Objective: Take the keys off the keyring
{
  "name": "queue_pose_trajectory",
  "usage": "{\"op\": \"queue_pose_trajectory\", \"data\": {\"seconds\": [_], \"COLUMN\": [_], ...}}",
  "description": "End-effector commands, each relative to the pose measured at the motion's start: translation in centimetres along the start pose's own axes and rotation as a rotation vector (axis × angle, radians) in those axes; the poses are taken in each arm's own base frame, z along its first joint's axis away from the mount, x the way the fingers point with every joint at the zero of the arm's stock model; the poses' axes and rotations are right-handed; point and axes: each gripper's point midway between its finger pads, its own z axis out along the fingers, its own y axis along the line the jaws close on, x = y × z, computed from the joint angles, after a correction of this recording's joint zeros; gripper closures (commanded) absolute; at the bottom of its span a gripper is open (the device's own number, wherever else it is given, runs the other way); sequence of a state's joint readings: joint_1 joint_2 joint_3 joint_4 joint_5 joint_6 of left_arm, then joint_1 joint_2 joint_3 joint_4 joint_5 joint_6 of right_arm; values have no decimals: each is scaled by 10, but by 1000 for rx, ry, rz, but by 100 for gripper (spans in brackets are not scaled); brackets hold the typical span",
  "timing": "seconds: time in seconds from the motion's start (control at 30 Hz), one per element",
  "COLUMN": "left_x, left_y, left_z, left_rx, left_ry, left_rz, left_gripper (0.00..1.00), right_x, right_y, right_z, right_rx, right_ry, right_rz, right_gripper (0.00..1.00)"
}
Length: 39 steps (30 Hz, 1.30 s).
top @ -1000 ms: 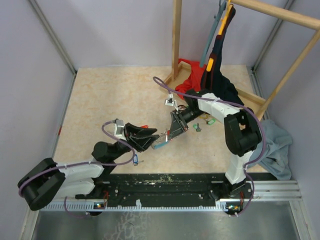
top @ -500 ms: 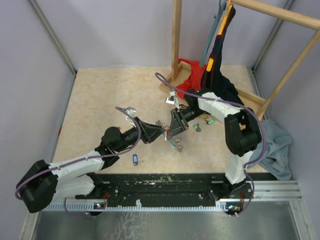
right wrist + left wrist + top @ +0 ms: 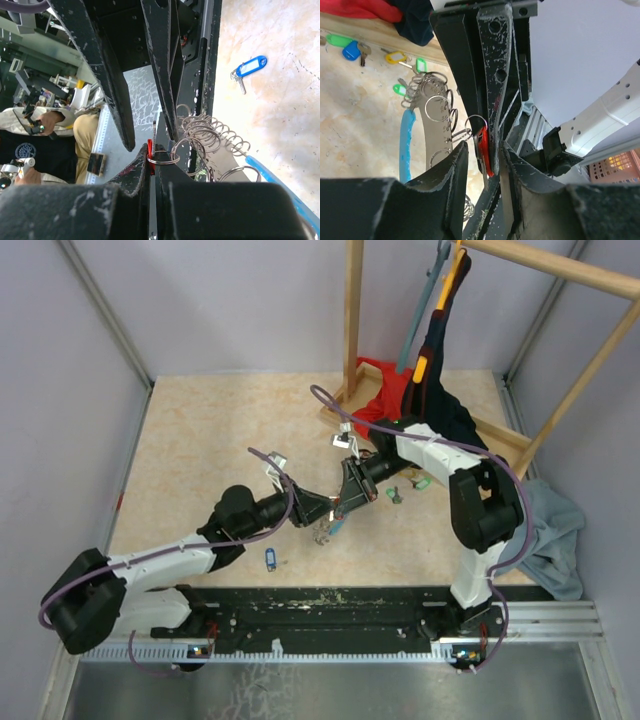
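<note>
On the speckled counter, 2 loose blue-tagged keys; left tool is open beside 1 red-tagged key; right tool clamps that key.

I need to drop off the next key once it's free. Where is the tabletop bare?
Bare: the far-left tabletop, beyond the left gripper. Crowded: the middle, where both grippers meet at the keyring; loose keys beside the right gripper; clothes at the wooden rack.

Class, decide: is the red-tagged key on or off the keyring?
Still on: in the left wrist view the red-tagged key hangs from a small ring linked to the keyring.
</note>
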<state>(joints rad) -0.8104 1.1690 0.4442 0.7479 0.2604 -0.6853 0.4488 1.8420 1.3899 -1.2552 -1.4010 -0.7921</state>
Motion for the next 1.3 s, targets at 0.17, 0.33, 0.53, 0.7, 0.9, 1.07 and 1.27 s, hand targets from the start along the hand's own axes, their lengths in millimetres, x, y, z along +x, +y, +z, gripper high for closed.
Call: {"op": "queue_pose_trajectory", "data": {"seconds": [0.17,0.33,0.53,0.7,0.9,1.07,1.27], "left_x": [-4,-6,-6,-6,-3,-5,-9], "left_y": [-13,-15,-13,-11,-13,-15,-11], "left_z": [7,7,7,7,7,5,1], "left_rx": [63,78,87,96,111,121,102], "left_ry": [27,19,27,35,54,39,7], "left_rz": [2,-3,-23,-37,-45,-49,-92], "left_gripper": [71,86,91,80,93,100,100], "right_x": [-20,-19,-18,-16,-15,-15,-14], "right_y": [17,18,21,22,22,22,25], "right_z": [-3,-2,-2,0,1,1,0], "right_rx": [-33,-37,-43,-47,-49,-47,-38], "right_ry": [-47,-44,-38,-32,-25,-20,-8], "right_rz": [-101,-107,-123,-132,-132,-138,-165], "right_gripper": [100,100,100,100,100,97,77]}}
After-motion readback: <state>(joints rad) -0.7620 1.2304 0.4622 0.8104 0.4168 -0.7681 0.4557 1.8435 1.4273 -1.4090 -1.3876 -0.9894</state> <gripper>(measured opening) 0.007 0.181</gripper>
